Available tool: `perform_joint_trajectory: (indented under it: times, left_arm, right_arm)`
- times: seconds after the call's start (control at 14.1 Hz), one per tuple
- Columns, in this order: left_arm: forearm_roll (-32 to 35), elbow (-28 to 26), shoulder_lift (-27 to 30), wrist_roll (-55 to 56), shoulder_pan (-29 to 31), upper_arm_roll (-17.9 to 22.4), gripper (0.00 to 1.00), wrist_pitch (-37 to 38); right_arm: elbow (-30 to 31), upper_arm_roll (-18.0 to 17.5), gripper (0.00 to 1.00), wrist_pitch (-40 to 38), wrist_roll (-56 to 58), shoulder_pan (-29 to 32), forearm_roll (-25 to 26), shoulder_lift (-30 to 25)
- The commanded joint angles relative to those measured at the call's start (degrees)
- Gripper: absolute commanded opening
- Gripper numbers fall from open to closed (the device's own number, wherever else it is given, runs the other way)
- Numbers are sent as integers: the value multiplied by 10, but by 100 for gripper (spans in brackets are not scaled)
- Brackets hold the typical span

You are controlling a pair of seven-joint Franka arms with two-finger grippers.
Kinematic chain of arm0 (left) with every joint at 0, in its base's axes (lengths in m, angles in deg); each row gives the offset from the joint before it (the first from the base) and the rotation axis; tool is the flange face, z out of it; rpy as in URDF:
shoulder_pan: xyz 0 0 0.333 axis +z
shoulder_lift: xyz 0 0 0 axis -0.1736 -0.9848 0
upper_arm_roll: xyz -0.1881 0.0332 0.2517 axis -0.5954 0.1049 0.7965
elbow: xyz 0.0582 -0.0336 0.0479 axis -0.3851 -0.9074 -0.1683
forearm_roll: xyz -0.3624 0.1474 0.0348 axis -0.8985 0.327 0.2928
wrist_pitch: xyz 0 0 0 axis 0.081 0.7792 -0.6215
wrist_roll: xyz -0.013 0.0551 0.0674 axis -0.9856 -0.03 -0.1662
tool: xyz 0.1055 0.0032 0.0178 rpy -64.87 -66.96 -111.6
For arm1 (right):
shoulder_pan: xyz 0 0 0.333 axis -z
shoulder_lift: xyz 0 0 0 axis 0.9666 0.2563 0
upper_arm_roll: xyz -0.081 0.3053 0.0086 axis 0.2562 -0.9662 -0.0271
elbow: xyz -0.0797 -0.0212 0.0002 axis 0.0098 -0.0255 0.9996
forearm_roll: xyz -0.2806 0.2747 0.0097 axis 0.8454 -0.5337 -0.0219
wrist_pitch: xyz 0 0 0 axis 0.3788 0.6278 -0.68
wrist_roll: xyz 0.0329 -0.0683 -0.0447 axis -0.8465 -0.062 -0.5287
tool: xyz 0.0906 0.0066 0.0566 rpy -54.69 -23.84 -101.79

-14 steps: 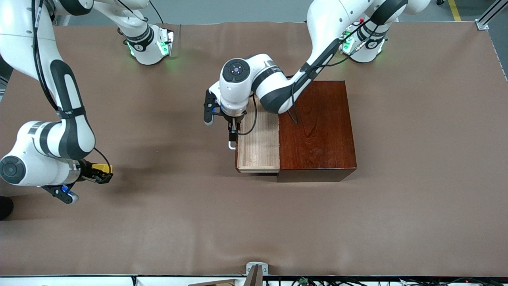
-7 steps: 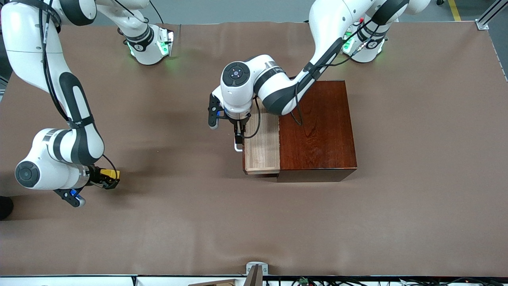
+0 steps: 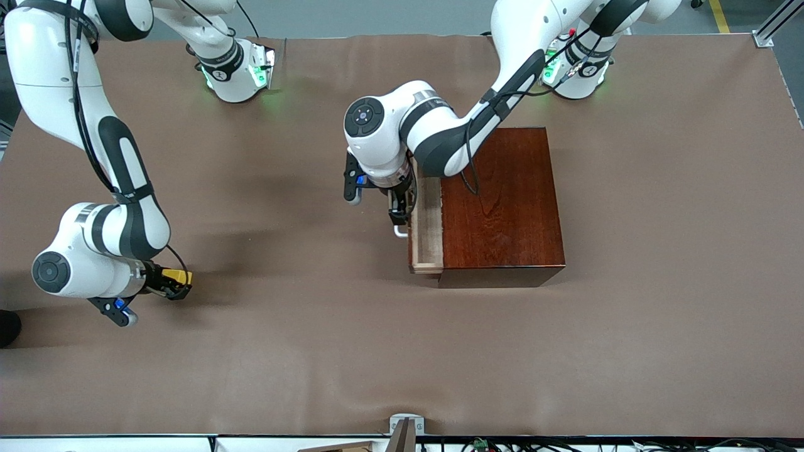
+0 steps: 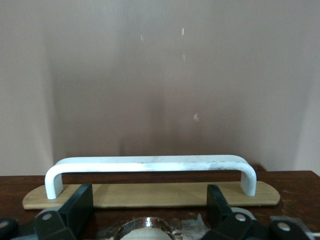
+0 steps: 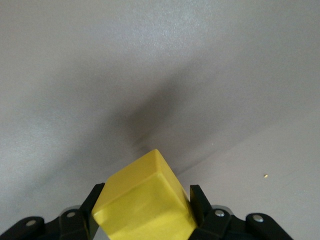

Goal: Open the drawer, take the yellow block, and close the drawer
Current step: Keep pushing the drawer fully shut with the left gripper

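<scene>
Near the middle of the table [image 3: 628, 351], the left gripper [image 3: 398, 213] is down at the white handle [image 4: 150, 165] of the drawer [image 3: 427, 232]. From the front camera the wrist covers most of it, so its fingers are hard to read there. The left wrist view helps: both dark fingers [image 4: 80, 205] stand spread wide, well apart, on the box side of the handle bar and not squeezing it. Only their tips show, cut off at the frame edge. Just a narrow strip of pale drawer interior sticks out of the reddish-brown wooden box [image 3: 502, 201], so the drawer is mostly in.

Toward the right arm's end of the table, the right gripper [image 3: 169, 284] hangs just over the cloth, clamped tight on the yellow block [image 5: 145, 200], which sits tilted between its fingers with a corner poking out.

Count: one box, one drawer, one handle, one block, two arms.
</scene>
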Motion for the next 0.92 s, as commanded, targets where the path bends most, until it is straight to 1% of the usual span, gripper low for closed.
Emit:
perform_joint_trajectory:
  times: [0.0,0.43,0.57,0.71,0.85]
  left_arm:
    - [36,-7,20,-8,1,8,100,47]
    - [36,-9,20,-8,3,15,100,94]
    - [36,-9,20,-9,7,15,100,105]
    - [36,-9,20,-9,8,15,100,106]
    - [35,-9,19,-8,6,15,100,106]
  right_arm:
    - [8,-1,0,18,-9,5,-5,-7]
    - [14,-1,0,58,-89,16,-8,-4]
    - [25,-1,0,71,-82,11,-3,-3]
    - [44,-1,0,94,-44,9,-1,-3]
    - [45,0,0,94,-22,7,1,2]
